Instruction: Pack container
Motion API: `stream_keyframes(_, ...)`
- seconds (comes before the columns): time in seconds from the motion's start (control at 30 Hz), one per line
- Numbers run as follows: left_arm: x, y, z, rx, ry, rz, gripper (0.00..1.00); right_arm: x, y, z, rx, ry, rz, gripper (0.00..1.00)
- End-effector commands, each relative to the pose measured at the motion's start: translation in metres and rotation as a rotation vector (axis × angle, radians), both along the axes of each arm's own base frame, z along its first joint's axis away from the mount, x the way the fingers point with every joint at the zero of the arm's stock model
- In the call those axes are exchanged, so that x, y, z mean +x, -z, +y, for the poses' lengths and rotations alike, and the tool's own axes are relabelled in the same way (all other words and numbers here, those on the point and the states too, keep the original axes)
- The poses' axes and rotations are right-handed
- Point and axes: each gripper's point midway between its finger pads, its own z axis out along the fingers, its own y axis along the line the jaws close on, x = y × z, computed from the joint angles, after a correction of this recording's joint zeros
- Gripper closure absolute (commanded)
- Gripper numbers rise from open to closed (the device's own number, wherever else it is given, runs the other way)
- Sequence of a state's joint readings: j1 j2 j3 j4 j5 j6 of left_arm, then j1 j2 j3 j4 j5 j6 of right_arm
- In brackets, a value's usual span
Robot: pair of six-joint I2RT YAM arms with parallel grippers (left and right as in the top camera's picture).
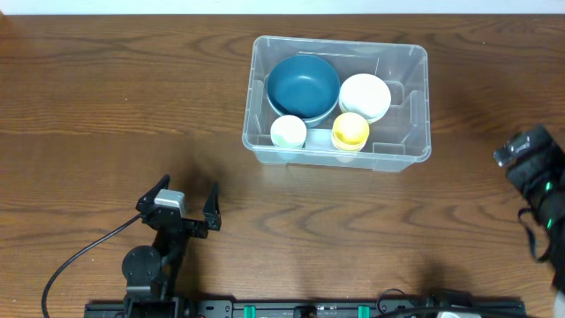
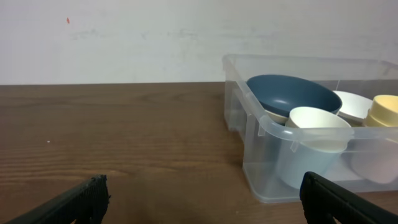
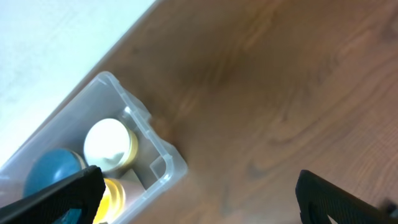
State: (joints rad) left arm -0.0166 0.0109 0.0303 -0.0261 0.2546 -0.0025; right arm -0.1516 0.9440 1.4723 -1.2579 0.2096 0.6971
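The clear plastic container [image 1: 411,147] stands on the wooden table at centre right. It holds a blue bowl [image 1: 303,86], a white bowl [image 1: 365,95], a white cup [image 1: 288,132] and a yellow cup [image 1: 350,130]. My left gripper [image 1: 184,201] is open and empty near the front left, well apart from the container, which shows in the left wrist view [image 2: 261,124] ahead to the right. My right gripper [image 1: 528,159] is blurred at the right edge; in its wrist view its fingers [image 3: 199,193] are open and empty, with the container [image 3: 165,165] to their left.
The table's far edge meets a white wall [image 2: 124,37]. A black cable [image 1: 79,256] runs from the left gripper's wrist at the front left. A rail [image 1: 309,309] runs along the front edge.
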Motion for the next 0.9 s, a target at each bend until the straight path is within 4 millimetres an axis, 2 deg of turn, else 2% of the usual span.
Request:
stream_keyframes(0.0, 0.001, 0.016, 0.003, 0.007, -0.012, 0.039, 0.02, -0.004, 0.018, 0.009, 0.024, -0.03, -0.067, 0.01)
stream_keyframes(0.17, 0.001, 0.016, 0.003, 0.007, -0.012, 0.038, 0.02, 0.0, 0.05, 0.023, 0.045, -0.102, -0.244, 0.01)
stream_keyframes(0.33, 0.001, 0.016, 0.003, 0.007, -0.012, 0.039, 0.02, 0.004, 0.088, 0.023, 0.024, -0.111, -0.369, 0.01)
stream_keyframes(0.43, 0.001, 0.016, 0.003, 0.007, -0.012, 0.039, 0.02, -0.002, 0.122, 0.023, 0.022, -0.103, -0.353, 0.01)
stream_keyframes(0.5, 0.001, 0.016, 0.003, 0.007, -0.012, 0.039, 0.02, -0.008, 0.143, 0.014, -0.002, -0.057, -0.326, 0.01)
stream_keyframes(0.6, 0.001, 0.016, 0.003, 0.007, -0.013, 0.039, 0.02, -0.012, 0.166, 0.01, -0.014, -0.032, -0.301, 0.01)
stream_keyframes(0.73, 0.001, 0.016, 0.003, 0.007, -0.012, 0.039, 0.02, -0.017, 0.178, 0.002, -0.042, 0.011, -0.3, 0.01)
stream_keyframes(0.87, 0.001, 0.016, 0.003, 0.007, -0.012, 0.039, 0.02, -0.021, 0.162, -0.01, -0.093, 0.077, -0.371, 0.01)
